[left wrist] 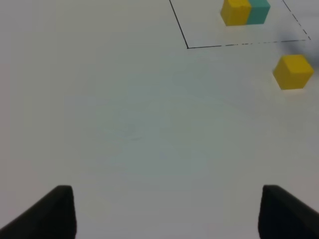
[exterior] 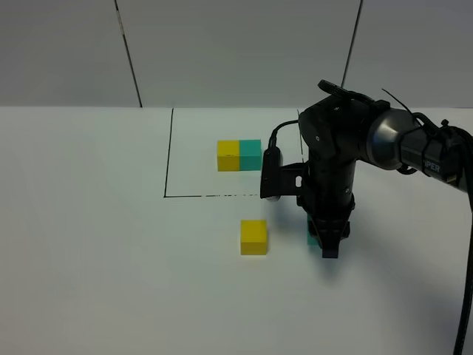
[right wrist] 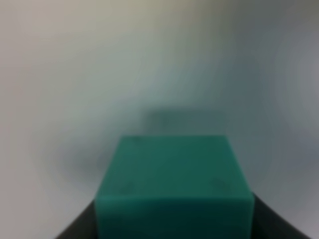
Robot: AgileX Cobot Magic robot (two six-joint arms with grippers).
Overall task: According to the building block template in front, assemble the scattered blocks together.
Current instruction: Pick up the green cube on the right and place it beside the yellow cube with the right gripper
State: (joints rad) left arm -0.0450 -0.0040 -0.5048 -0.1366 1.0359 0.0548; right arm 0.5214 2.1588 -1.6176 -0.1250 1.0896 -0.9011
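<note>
The building block template (exterior: 239,155) is a yellow cube joined to a teal cube, yellow on the left, inside a thin black drawn rectangle; it also shows in the left wrist view (left wrist: 245,12). In front of the frame line lies the loose yellow block (exterior: 253,237) (left wrist: 292,72). To its right, my right gripper (exterior: 329,244) points down at the table, shut on the teal block (exterior: 312,235), which fills the right wrist view (right wrist: 174,189). My left gripper (left wrist: 167,214) is open over bare table, with nothing between its fingers, and is out of the exterior view.
The white table (exterior: 89,222) stretches wide to the left and front. The black frame line (exterior: 168,155) runs behind the loose blocks. The right arm (exterior: 414,148) and its cable reach in from the right edge. A grey panelled wall (exterior: 236,52) stands behind.
</note>
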